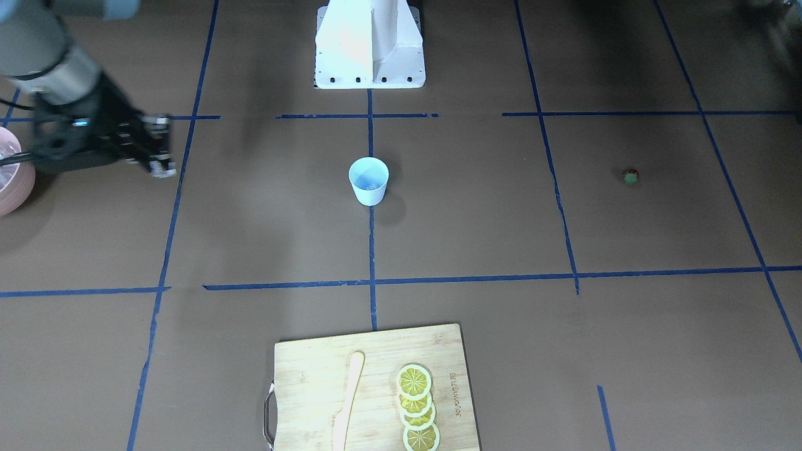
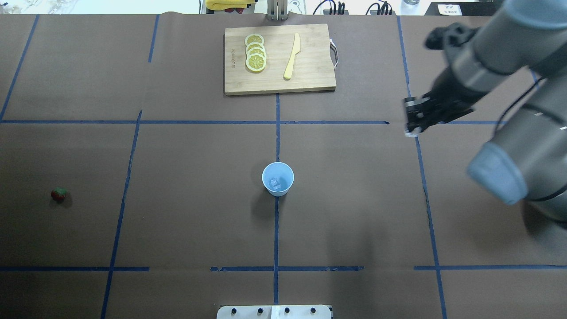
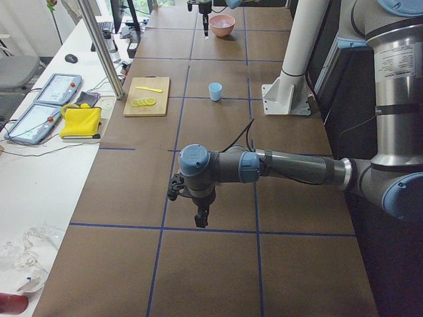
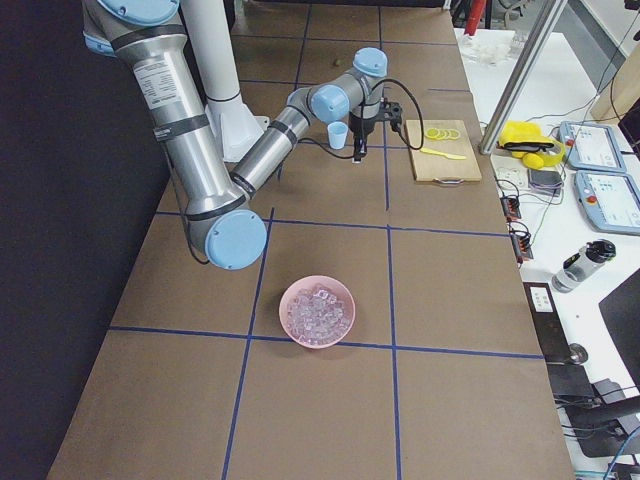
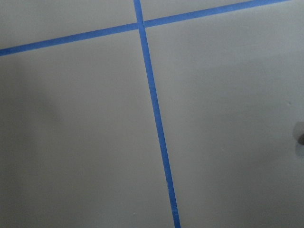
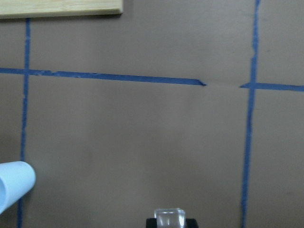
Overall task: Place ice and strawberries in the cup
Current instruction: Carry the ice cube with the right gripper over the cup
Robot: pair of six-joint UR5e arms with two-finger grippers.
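I see the right claw (image 2: 413, 130) clenched on one ice cube (image 6: 169, 218), pointing straight down above the surface (image 2: 354, 199), off on the cup's right-arm side. The cup (image 2: 277, 178) stands upright on the centre tape line, long axis vertical, wide mouth up, with a second cube (image 2: 274, 182) lying in its bottom. The strawberry (image 2: 58, 194) lies well apart on the left-arm side, green cap turned towards the cup. More ice (image 4: 318, 308) fills the pink bowl (image 4: 318, 343). The left claw (image 3: 198, 220) hangs high over the surface; I can't tell if it's clenched or released.
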